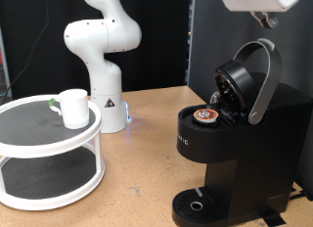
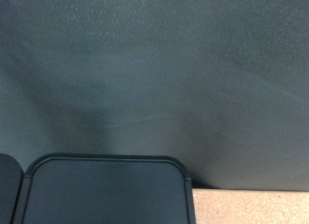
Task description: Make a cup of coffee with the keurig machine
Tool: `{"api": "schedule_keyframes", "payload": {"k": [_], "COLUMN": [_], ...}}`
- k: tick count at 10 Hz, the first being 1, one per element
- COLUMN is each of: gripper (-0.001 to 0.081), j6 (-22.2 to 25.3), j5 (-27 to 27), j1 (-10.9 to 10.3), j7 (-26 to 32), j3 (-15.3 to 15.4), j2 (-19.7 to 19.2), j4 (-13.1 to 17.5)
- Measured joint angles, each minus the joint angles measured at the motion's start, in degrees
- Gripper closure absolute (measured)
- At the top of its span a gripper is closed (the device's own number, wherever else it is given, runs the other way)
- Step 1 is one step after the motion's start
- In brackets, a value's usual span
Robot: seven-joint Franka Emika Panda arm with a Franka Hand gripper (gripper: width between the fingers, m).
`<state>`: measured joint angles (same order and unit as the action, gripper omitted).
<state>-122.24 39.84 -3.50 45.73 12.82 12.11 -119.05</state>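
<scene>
Gripper: only part of the hand [image 1: 259, 2] shows, at the exterior view's top right, high above the coffee machine; its fingers are cut off or blurred, so I cannot tell whether they are spread or closed, and nothing is seen between them.
Coffee machine [image 1: 235, 139]: black, at the exterior view's right, on the wooden table [image 1: 137, 158]; its lid [image 1: 245, 78] is raised, tilted back, with the grey handle arching over it.
Pod [image 1: 205, 115]: a small round pod with a brownish top sits in the open chamber under the raised lid.
Drip base [image 1: 201, 204]: round, black, at the machine's foot, with no mug on it.
Mug [image 1: 73, 107]: white, upright, on the top tier of a white two-tier round stand [image 1: 49, 178] at the exterior view's left, well apart from the machine.
Robot base [image 1: 103, 61]: white, behind the stand.
Wrist view: a dark grey backdrop [image 2: 154, 70], a black rounded-corner surface [image 2: 106, 190] and a strip of table; no fingers show.
</scene>
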Motion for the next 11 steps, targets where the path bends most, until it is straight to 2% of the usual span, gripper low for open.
{"api": "schedule_keyframes", "payload": {"k": [2,5,9,11], "gripper": [0.0800,0.0804,0.0804,0.0804], "j6": [-1.6,-3.7,-3.9,-3.1], "j5": [-1.1,-2.0,-1.6,-0.4], "j1": [0.0,0.0,0.0,0.1], "j7": [-0.9,-1.3,-0.7,1.6], "j3": [1.3,2.4,2.3,1.5], "j2": [-0.5,-2.0,-2.9,-2.7], "j4": [-0.5,-1.0,-1.2,-1.2]}}
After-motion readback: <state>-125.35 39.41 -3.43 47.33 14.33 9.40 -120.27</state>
